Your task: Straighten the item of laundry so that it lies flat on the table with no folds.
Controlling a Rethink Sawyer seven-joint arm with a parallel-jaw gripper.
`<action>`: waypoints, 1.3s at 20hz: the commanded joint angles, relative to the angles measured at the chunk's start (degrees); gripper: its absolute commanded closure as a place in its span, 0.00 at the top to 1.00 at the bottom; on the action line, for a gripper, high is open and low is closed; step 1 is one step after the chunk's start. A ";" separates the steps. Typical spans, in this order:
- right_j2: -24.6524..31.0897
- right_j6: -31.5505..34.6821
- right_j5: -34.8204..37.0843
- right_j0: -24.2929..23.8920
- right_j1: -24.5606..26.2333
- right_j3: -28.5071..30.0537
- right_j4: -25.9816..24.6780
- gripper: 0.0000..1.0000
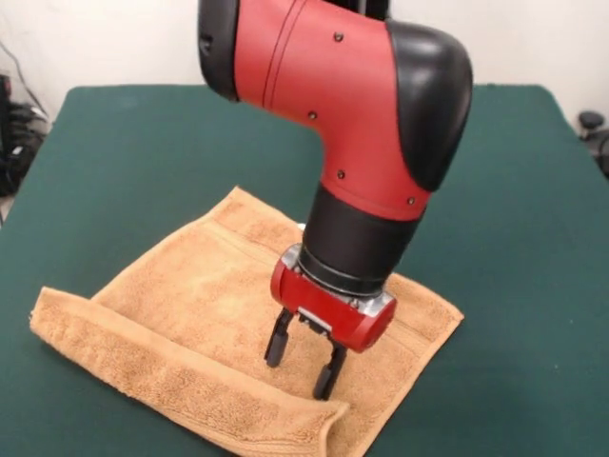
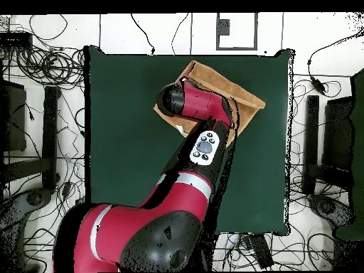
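A: Where does your towel (image 1: 200, 305) lie?

B: The orange-tan towel lies on the dark green bench (image 1: 124, 152), toward its front edge in the front view. Its front edge is folded back over itself in a long thick band; the rest lies mostly flat.

A: How much room have you around it?

B: Wide bare green cloth on both sides and behind. From overhead, the towel sits near one bench edge.

A: And your pincer (image 1: 304, 367)?

B: It points down over the towel, its two black fingers spread apart, holding nothing. Whether the tips touch the cloth, you cannot tell.

A: Anything hidden?

B: The arm (image 2: 192, 106) covers much of the towel overhead. Cables (image 2: 50, 67) litter the floor around the bench.
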 commanded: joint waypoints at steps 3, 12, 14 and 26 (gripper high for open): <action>-0.17 3.53 25.45 -1.98 6.96 -19.35 -0.63 1.00; -3.61 6.85 28.00 -3.09 13.38 -31.57 0.91 1.00; -4.08 7.58 27.54 -3.21 13.93 -32.52 0.94 1.00; 3.79 4.95 16.97 -2.26 6.72 -15.93 -2.24 1.00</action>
